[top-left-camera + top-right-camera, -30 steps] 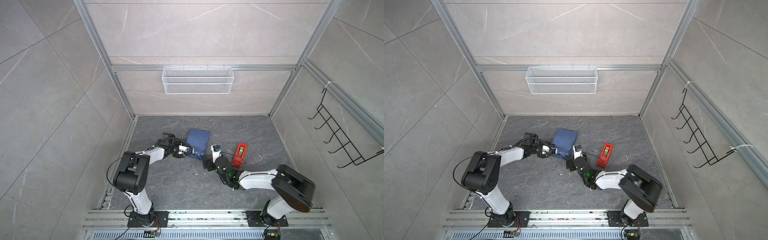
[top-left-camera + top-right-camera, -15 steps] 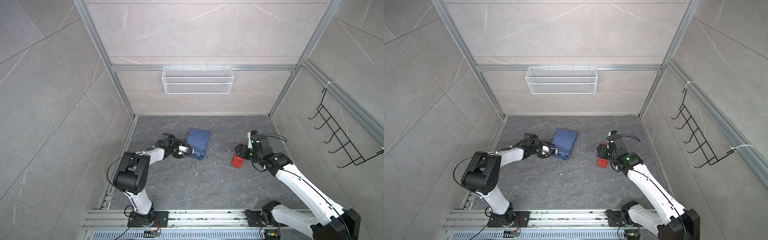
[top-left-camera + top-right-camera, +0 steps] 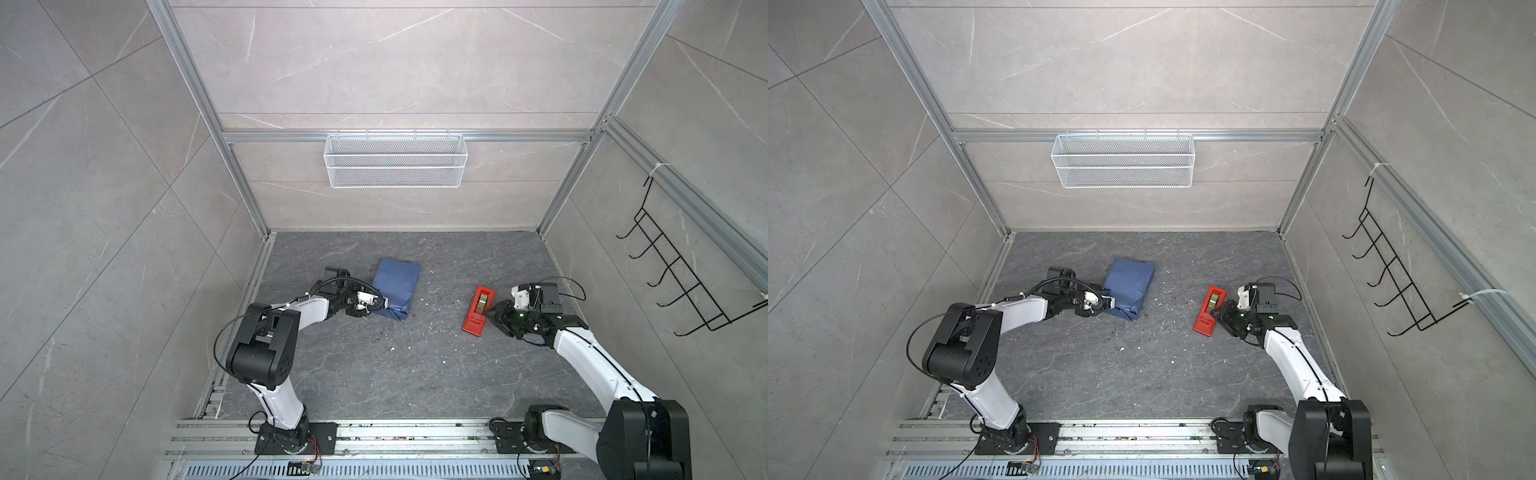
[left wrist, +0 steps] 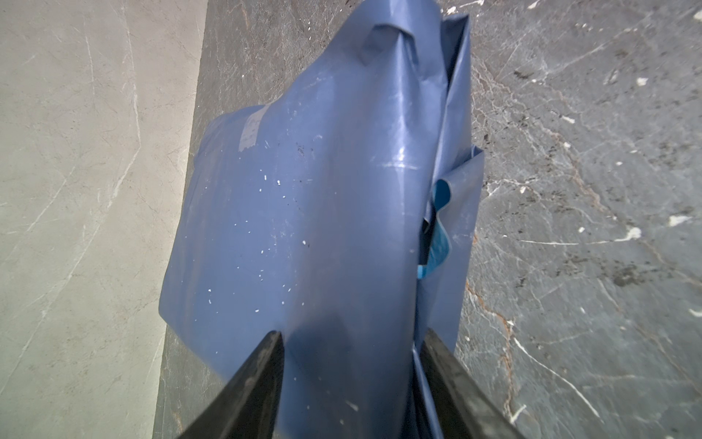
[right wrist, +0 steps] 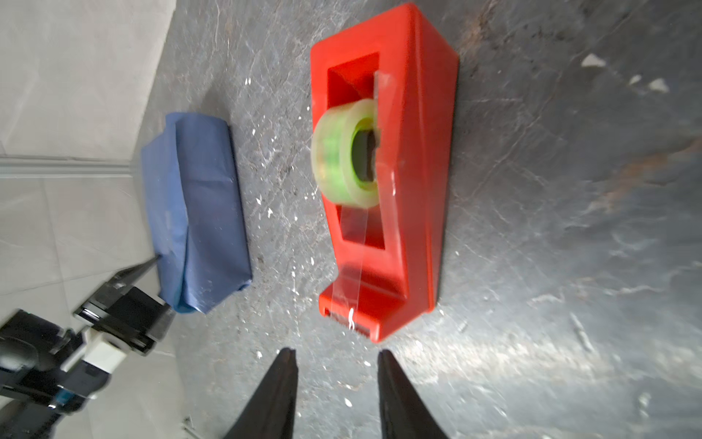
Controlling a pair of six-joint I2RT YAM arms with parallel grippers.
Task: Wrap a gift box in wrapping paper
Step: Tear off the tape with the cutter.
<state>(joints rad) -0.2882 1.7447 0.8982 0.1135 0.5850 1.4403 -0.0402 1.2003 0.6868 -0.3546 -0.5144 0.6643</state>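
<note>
The wrapping paper is seen folded into a blocky blue bundle toward the left rear of the floor. Its far edge is well short of the back wall, and its left edge is well clear of the metal rail at the foot of the left wall. The gift box itself cannot be made out, since only paper shows on the outside of the bundle. The near end of the bundle is clamped between the fingers of the left gripper, one pressed on each side. A loose flap with a brighter blue face is left gaping along one side edge. The red tape dispenser is set on the right half of the floor, well apart from the bundle, with a broad strip of bare floor between them. The right gripper is held just short of the dispenser's cutter end, its jaws parted with nothing between them. The floor is dark grey, veined and dotted with white specks, and is left open in front of both things. It is enclosed by pale tiled walls. A white wire basket is hung on the back wall and a black hook rack on the right.
</note>
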